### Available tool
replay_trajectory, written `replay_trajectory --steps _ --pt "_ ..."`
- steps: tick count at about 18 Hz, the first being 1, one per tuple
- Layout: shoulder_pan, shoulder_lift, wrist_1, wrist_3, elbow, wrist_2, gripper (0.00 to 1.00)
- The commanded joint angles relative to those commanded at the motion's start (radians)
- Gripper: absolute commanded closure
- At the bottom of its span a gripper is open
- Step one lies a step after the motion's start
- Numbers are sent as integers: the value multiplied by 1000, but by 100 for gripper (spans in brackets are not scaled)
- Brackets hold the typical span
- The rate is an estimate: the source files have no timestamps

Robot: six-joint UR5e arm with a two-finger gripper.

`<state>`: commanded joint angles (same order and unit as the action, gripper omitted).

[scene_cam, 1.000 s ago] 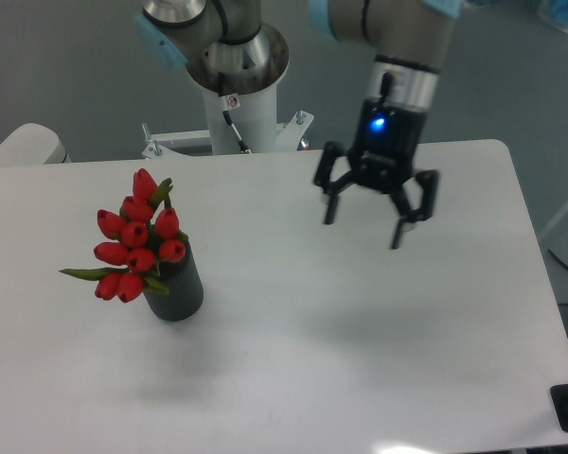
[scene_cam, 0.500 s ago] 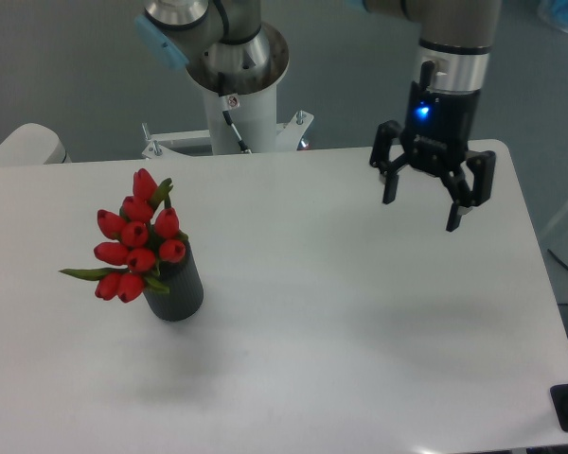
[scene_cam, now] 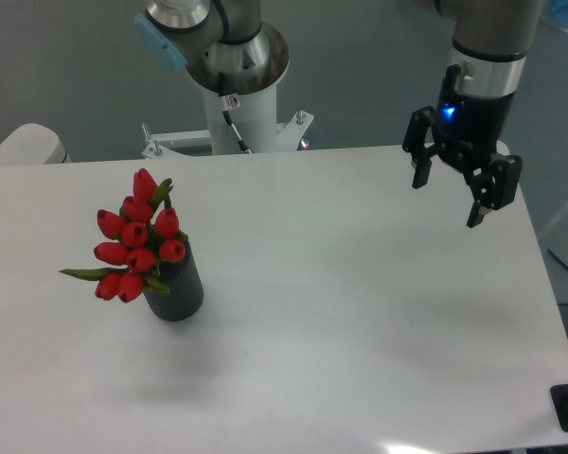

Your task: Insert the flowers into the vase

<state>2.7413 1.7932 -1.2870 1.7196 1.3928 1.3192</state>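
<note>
My gripper point(scene_cam: 449, 199) hung above the far right part of the white table point(scene_cam: 360, 312), fingers spread wide and holding nothing. A blue light glowed on the wrist just above the fingers. One fingertip point(scene_cam: 418, 180) pointed down on the left side, the other sat lower and further right, near the table's right edge.

The flowers point(scene_cam: 133, 241) stood in the vase point(scene_cam: 178, 288) on the left side of the table, well apart from my hand. Red closed buds clustered up and to the left of the vase mouth, the bunch leaning left. One long green leaf point(scene_cam: 83, 274) stuck out sideways to the left, level with the lowest buds. A second leaf rose beside the topmost bud. The stems were mostly hidden behind the buds, so I could not tell how deep they sat in the vase; the bunch did appear to be resting inside the mouth rather than beside it.

The vase stood upright, dark and matte.

The arm's white base column point(scene_cam: 237, 99) stood at the far edge, behind the table's middle.
</note>
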Motion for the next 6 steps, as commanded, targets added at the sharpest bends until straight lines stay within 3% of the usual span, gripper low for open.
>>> replay_trajectory --steps 6 --pt "-38 3 8 -18 8 8 0"
